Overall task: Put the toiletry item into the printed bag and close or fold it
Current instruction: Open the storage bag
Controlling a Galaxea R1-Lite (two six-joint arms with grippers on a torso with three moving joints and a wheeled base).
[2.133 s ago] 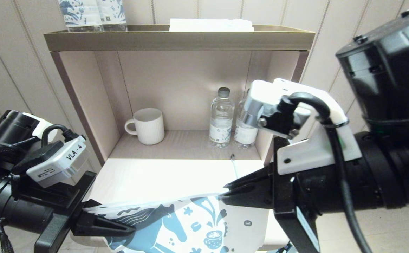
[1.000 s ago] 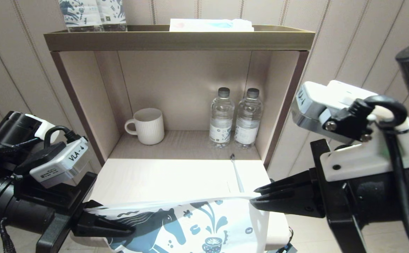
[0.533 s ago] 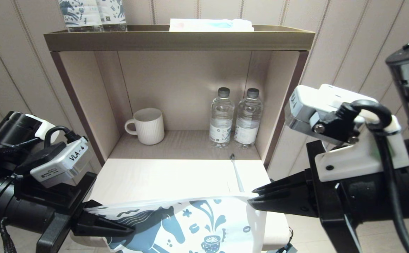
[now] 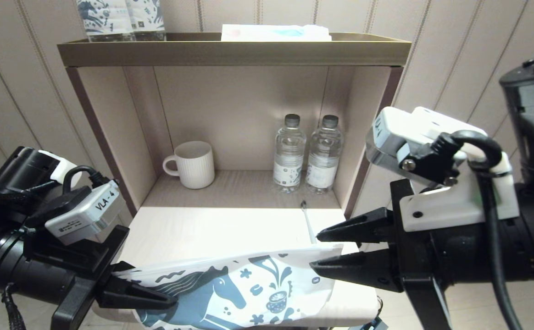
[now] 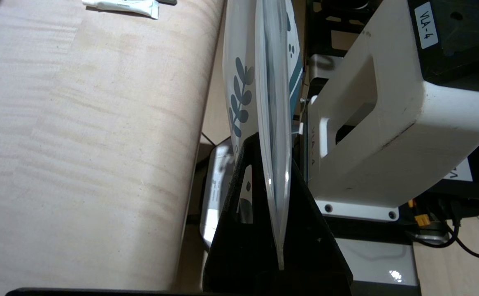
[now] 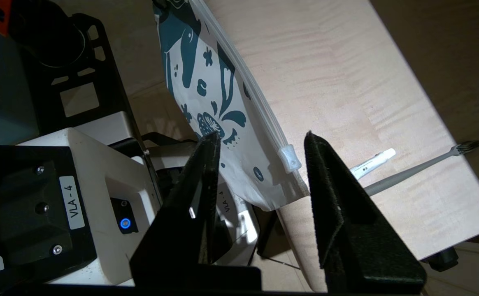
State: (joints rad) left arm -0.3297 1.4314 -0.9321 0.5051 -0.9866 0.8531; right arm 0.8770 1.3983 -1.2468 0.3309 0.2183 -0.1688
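Note:
The printed bag (image 4: 248, 288) hangs over the table's front edge, horse print facing me. My left gripper (image 4: 171, 300) is shut on its left top corner; in the left wrist view the bag (image 5: 272, 102) is pinched edge-on in that gripper (image 5: 274, 164). My right gripper (image 4: 315, 252) stands open around the bag's right top corner without gripping it. The right wrist view shows the bag (image 6: 206, 90) and its clear zip slider (image 6: 287, 158) between the spread fingers of the right gripper (image 6: 260, 135). The white toothbrush (image 4: 308, 224) (image 6: 420, 166) lies on the table outside the bag.
A small white tube (image 6: 373, 161) lies beside the toothbrush. The niche behind holds a white mug (image 4: 193, 164) and two water bottles (image 4: 290, 153). The top shelf (image 4: 230, 50) carries printed bottles (image 4: 120, 18) and a flat packet (image 4: 276, 32). The table's right edge (image 4: 347, 229) is close.
My right gripper first slid right along the bag's top edge while shut, then opened and let go. The bag's right corner has swung slightly back toward the table. The left gripper keeps its hold.

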